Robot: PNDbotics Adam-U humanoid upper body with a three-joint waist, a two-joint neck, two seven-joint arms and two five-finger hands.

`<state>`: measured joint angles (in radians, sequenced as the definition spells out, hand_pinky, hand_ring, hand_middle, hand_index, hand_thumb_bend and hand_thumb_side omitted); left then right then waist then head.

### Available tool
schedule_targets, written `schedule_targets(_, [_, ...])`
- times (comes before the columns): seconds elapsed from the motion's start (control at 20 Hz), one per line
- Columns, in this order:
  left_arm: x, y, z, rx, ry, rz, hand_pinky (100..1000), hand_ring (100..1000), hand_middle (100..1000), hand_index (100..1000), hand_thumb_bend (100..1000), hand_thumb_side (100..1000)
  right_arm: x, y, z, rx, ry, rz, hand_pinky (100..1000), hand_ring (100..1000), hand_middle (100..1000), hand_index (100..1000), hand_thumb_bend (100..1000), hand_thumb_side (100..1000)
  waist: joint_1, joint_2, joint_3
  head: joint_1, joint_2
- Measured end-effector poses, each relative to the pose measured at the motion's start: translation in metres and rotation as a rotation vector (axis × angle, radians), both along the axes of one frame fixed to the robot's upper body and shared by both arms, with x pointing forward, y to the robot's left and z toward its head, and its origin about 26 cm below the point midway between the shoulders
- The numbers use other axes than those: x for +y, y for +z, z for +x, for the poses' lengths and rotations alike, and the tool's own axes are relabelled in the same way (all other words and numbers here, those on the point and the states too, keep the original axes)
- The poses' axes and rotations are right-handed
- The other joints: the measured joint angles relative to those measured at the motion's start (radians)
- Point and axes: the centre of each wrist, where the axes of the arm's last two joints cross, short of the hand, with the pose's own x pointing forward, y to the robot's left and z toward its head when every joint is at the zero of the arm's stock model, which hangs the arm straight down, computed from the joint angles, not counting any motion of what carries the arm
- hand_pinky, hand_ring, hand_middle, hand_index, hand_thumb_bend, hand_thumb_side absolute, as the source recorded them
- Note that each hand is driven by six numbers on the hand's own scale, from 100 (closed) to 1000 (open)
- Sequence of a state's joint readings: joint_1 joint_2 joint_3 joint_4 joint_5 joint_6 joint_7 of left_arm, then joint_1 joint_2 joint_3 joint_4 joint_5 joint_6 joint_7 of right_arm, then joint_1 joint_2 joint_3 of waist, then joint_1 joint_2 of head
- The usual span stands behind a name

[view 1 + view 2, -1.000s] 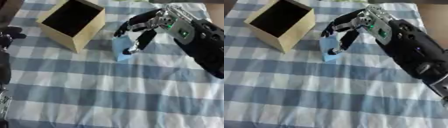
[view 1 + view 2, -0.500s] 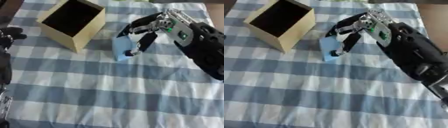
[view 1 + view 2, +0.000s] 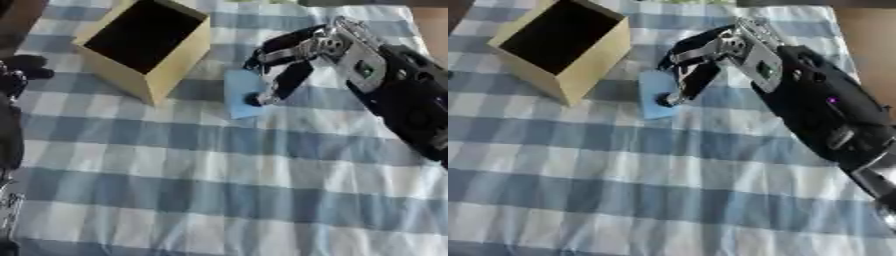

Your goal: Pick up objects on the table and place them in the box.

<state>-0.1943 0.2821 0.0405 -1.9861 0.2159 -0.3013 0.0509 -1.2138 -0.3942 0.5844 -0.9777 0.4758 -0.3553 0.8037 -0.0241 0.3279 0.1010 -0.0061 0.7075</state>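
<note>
Blue block [image 3: 243, 95] lies flat on the checked cloth [image 3: 219, 170] directly under your right hand's [image 3: 710, 55] fingertips. Your fingers are curled down, at least 1 tip touching its top, nothing gripped yet. Get your thumb on the opposite edge before lifting. Box [image 3: 144, 47] stands just beyond the block, to the hand's left. Left hand [image 3: 19, 75] idles well off to that side, fingers unclear.

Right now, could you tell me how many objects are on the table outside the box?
1: a light blue block beside the box, under the right hand's fingers. The dark inside of the box looks empty.
</note>
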Motion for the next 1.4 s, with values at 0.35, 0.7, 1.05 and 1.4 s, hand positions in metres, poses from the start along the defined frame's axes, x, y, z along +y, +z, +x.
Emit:
schedule_targets(0.35, [0.000, 0.000, 0.000, -0.002, -0.004, 0.000, 636, 651, 720, 775, 110, 787, -0.005, 0.031, -0.012, -0.075, 0.039, 0.072, 781, 738, 532, 735, 100, 674, 0.000, 0.000, 0.001, 0.002, -0.002])
schedule_targets(0.7, [-0.001, 0.004, 0.002, -0.023, -0.019, 0.001, 637, 652, 720, 776, 102, 776, -0.003, 0.075, -0.018, -0.236, 0.038, 0.230, 771, 718, 532, 741, 100, 578, 0.000, -0.003, 0.018, -0.025, -0.015])
schedule_targets(1.05, [-0.005, 0.011, 0.004, -0.052, -0.060, 0.014, 637, 653, 720, 776, 100, 769, 0.025, 0.085, 0.005, -0.304, -0.012, 0.349, 756, 699, 524, 740, 100, 560, -0.004, -0.007, 0.043, -0.091, -0.016])
schedule_targets(1.4, [-0.008, 0.014, 0.006, -0.064, -0.086, 0.025, 638, 654, 721, 776, 100, 771, 0.046, 0.064, 0.021, -0.332, -0.084, 0.451, 741, 682, 524, 748, 100, 556, -0.016, -0.007, 0.074, -0.164, -0.023])
